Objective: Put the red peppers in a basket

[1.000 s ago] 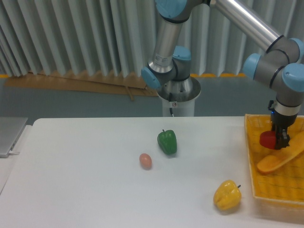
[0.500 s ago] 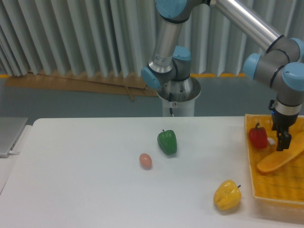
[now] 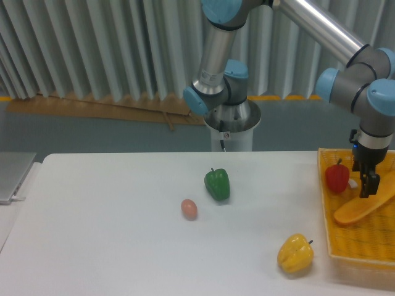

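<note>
Inside the basket (image 3: 327,243) sits the red pepper (image 3: 337,177), just beside the released pincer (image 3: 365,184).

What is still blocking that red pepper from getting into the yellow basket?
Nothing visible. The red pepper already sits inside the basket, near its left wall, beside an orange object lying there. The gripper hangs just to the pepper's right, apart from it, so no obstacle remains between pepper and goal.

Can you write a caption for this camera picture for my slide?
Red pepper sits in the basket beside the open end effector.
</note>
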Controlling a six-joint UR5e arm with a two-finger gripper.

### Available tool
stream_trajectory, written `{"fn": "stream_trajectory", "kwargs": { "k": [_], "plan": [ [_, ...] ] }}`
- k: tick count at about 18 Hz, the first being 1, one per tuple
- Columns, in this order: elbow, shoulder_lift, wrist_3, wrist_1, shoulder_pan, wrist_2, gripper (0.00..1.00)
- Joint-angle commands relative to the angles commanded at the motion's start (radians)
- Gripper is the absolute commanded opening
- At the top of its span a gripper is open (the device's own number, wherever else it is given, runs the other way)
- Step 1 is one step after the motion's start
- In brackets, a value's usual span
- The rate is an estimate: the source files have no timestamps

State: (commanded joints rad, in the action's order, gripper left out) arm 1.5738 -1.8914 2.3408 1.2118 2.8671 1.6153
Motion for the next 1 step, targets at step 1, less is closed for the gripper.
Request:
{"fn": "stream_trajectory", "kwargs": {
  "k": [1],
  "plan": [
    [0.003, 0.002, -0.002, 0.000, -0.006, 0.000, 1.00]
  ]
}}
